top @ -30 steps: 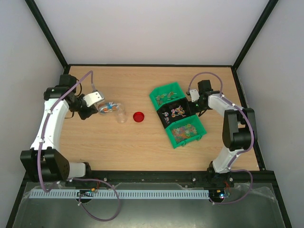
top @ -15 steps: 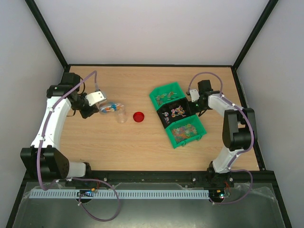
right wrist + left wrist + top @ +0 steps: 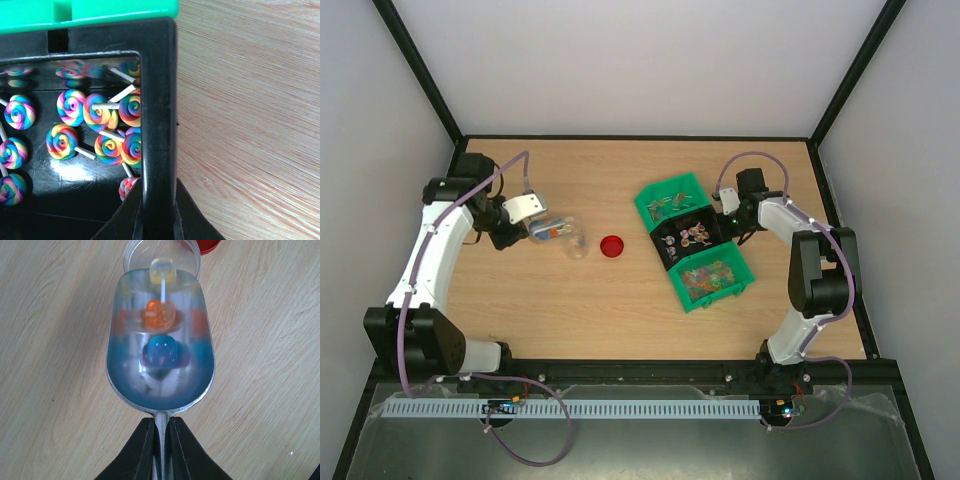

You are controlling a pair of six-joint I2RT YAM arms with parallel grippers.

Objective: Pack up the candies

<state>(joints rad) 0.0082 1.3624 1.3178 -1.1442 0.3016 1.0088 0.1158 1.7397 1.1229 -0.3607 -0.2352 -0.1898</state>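
Left wrist view shows the left claw (image 3: 161,432) clamped on the handle of a silver scoop (image 3: 130,375). The scoop's bowl, just ahead of the claw, carries candies (image 3: 160,315): blue, orange, and a yellow one at the tip, over a clear cup (image 3: 135,252). A red lid (image 3: 207,245) lies beyond on the surface (image 3: 260,365). The right claw (image 3: 156,200) grips the black bin (image 3: 159,75) by its wall, and swirl lollipops (image 3: 100,112) lie to its left.

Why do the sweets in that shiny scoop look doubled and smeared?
Left wrist view: the polished scoop mirrors the orange sweet and blue sweet as coloured smears along its walls. Right wrist view: the glossy black bin reflects its lollipops too. Top view: even, soft light.
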